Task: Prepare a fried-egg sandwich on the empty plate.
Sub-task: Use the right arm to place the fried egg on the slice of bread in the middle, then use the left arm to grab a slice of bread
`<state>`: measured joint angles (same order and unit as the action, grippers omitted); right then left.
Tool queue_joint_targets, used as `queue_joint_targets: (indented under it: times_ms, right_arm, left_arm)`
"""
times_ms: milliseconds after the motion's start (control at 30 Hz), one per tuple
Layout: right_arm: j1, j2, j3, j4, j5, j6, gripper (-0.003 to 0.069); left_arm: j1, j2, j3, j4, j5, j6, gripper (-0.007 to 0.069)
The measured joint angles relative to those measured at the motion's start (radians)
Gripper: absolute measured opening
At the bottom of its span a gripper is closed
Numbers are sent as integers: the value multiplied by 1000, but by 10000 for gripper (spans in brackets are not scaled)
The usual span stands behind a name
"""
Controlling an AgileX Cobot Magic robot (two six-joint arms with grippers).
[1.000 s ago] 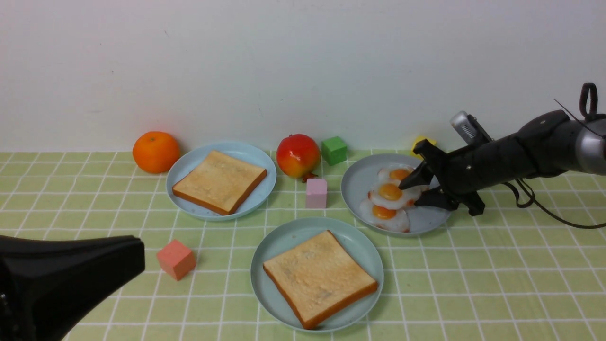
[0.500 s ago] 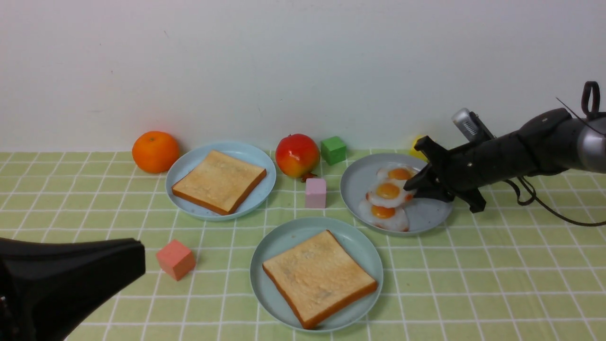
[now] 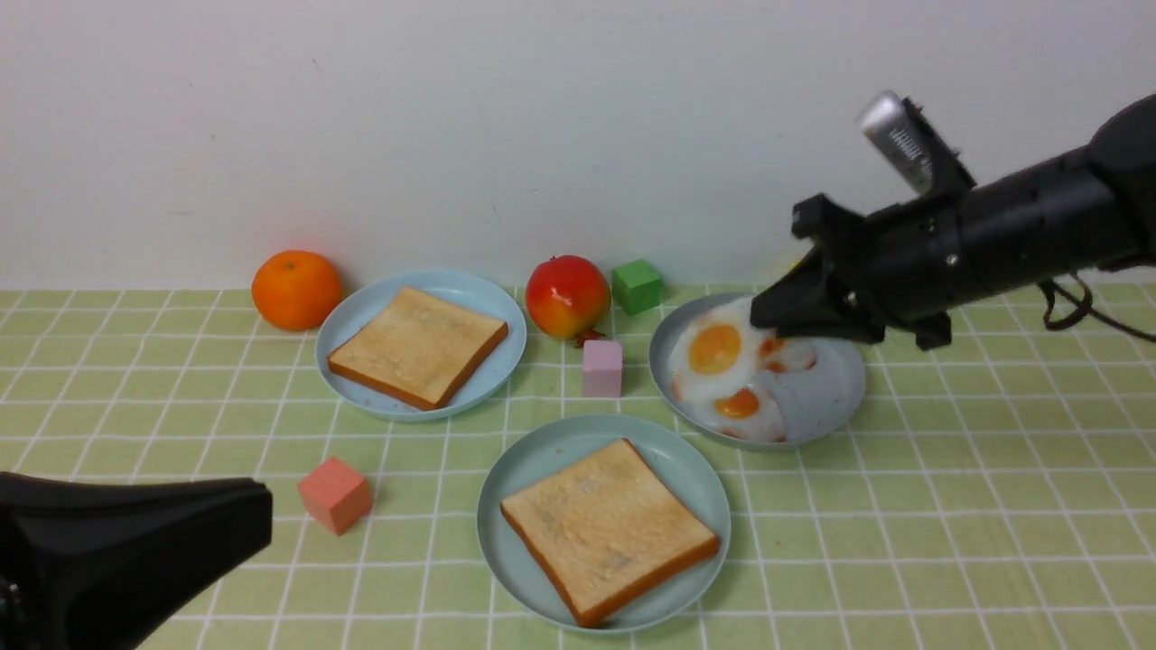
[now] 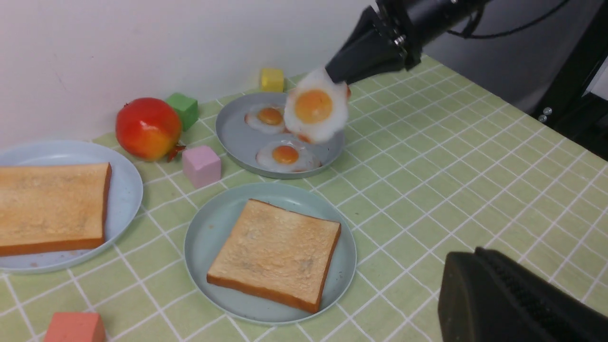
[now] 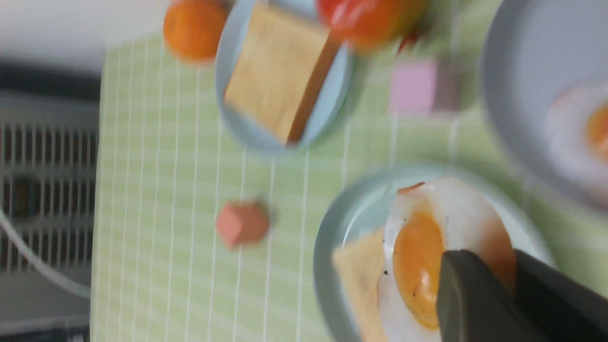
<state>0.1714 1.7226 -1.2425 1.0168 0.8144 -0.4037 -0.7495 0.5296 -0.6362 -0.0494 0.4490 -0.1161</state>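
While above the grey plate, the right pincer tight on the fried egg; the left pincer, shut.

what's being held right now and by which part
The right gripper pinches one fried egg by its white edge, held above the grey plate.

The bench wears a green checked cloth. Along its far edge, from the left, stand an orange, a sky-blue plate, a red fruit, a green cube and a yellow cube. A grey plate sits just beside the yellow cube. A pale pink cube stands between the two plates. A salmon cube lies toward the near left corner.
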Motion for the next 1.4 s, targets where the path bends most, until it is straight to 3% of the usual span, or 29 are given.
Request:
queue_joint_targets:
  times_ms: [300, 567, 733, 767, 933, 1067, 1133, 1267, 1400]
  right_arm:
    - [211, 20, 197, 236, -166, -160, 85]
    - [228, 109, 200, 371, -268, -242, 85]
    - [228, 135, 200, 375, -263, -231, 169]
    - [228, 135, 200, 366, -262, -230, 215]
    - [190, 120, 200, 231, -239, -217, 406]
    - [117, 56, 200, 92, -203, -153, 440]
    - [74, -2, 200, 3, -177, -104, 429]
    - [4, -199, 200, -265, -58, 26, 318]
    - [4, -415, 200, -481, 76, 135, 155]
  left_arm:
    - [0, 0, 0, -7, 9, 0, -3]
    - [0, 0, 0, -18, 65, 0, 1]
    - [0, 0, 0, -18, 103, 0, 4]
    - [0, 0, 0, -18, 105, 0, 3]
    - [0, 0, 0, -18, 117, 0, 4]
    - [0, 8, 0, -18, 141, -3, 6]
    - [0, 29, 0, -18, 162, -22, 8]
    - [0, 168, -1, 6, 169, -145, 8]
    - [0, 397, -61, 96, 171, -217, -13]
